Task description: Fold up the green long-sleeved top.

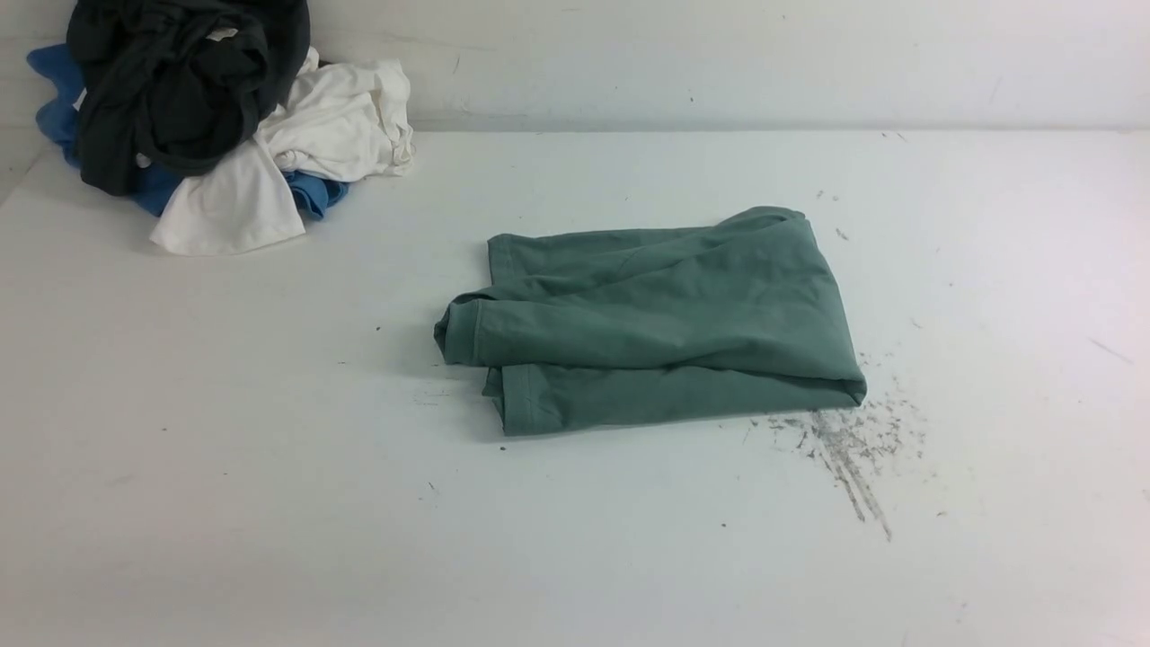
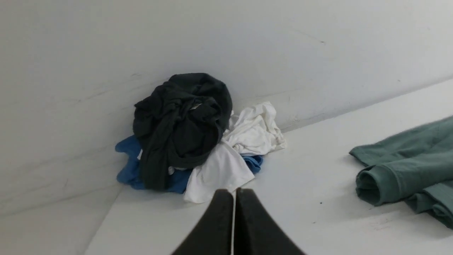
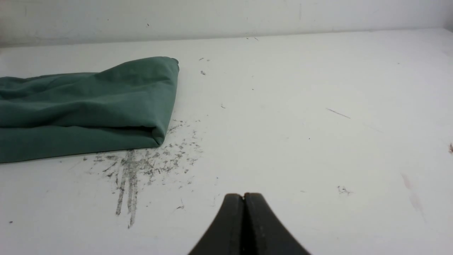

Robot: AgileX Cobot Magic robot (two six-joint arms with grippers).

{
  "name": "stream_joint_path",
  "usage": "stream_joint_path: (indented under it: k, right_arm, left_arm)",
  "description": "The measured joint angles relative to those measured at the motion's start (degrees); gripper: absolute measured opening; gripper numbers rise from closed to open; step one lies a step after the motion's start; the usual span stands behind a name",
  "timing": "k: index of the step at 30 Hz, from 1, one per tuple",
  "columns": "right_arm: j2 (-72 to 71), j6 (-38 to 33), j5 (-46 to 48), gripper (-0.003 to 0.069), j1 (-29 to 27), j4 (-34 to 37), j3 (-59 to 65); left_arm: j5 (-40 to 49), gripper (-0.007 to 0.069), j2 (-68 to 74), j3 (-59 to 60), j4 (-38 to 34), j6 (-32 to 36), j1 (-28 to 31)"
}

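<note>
Soft green top [image 1: 656, 323] folded into a rumpled rectangle

A plain muted-green folded cotton top [image 1: 656, 323] on a white matte table [image 1: 225, 467] streaked with grey scuff marks [image 1: 849, 449]; the heap of crumpled clothes [image 1: 207, 117] mixes black, white and bright blue; black gripper fingers [image 2: 219, 226]

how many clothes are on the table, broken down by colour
green: 1, the folded green top
black: 1, on top of the corner pile
white: 1, in the pile
blue: 1, under the pile; it could be more than one piece
total: 4
</note>
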Motion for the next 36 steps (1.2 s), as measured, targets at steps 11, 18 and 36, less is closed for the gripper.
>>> stream_joint_path:
  k: [11,18,36]
  right_arm:
    - [0.0,0.0,0.1,-0.0013,0.0,0.0,0.0]
    - [0.0,0.0,0.1,-0.0013,0.0,0.0,0.0]
    - [0.0,0.0,0.1,-0.0013,0.0,0.0,0.0]
  left_arm:
    - [13.9,-0.0007,-0.2,4.3,7.8,-19.4,0.6]
    - [16.8,-0.0007,-0.2,4.1,12.1,-24.7,-5.5]
    - [16.8,-0.0007,-0.2,4.1,12.2,-24.7,-5.8]
